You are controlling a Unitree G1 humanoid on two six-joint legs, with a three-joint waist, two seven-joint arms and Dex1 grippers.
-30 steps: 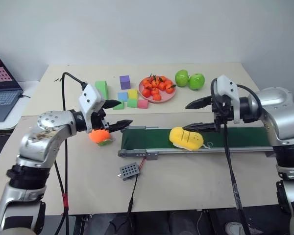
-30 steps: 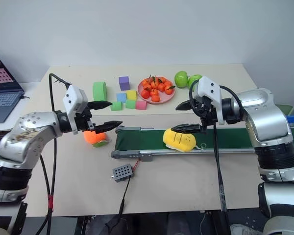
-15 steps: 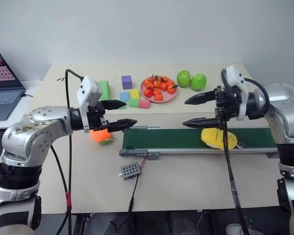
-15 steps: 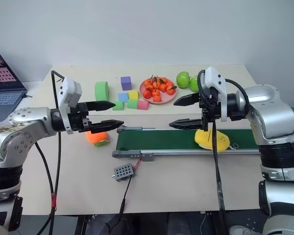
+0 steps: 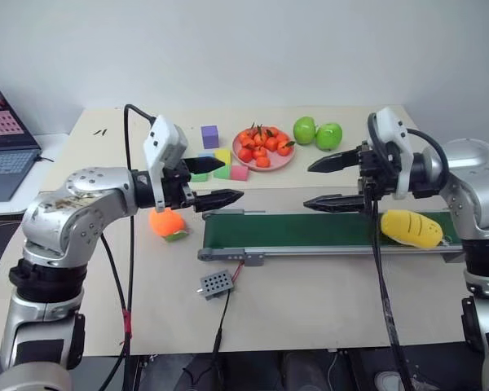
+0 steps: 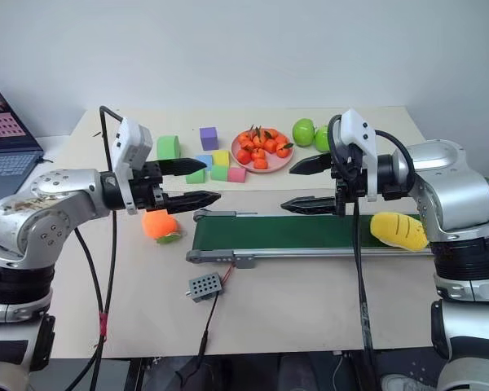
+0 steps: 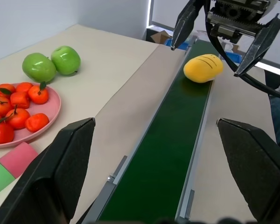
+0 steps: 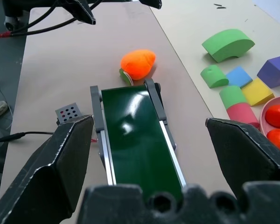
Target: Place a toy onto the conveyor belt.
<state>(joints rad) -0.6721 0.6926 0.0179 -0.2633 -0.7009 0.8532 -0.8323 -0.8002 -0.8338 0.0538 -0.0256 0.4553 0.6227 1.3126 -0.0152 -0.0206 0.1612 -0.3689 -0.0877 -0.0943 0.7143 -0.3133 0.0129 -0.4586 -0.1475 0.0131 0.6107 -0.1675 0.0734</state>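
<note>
The yellow toy [image 5: 411, 227] is seen lying on the right end of the conveyor belt [image 5: 310, 230], nothing gripping it, with the right gripper [image 5: 328, 181] spread wide above the belt and the left gripper [image 5: 218, 179] spread empty past its left end.

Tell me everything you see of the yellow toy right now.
The toy is a plain yellow, smooth, soft-looking oval with a few thin dark lines on top. It lies on its side on the dark-green belt, near the end on the robot's right, just below the right gripper. That gripper's fingers are open and clear of it; only the belt touches it.
</note>
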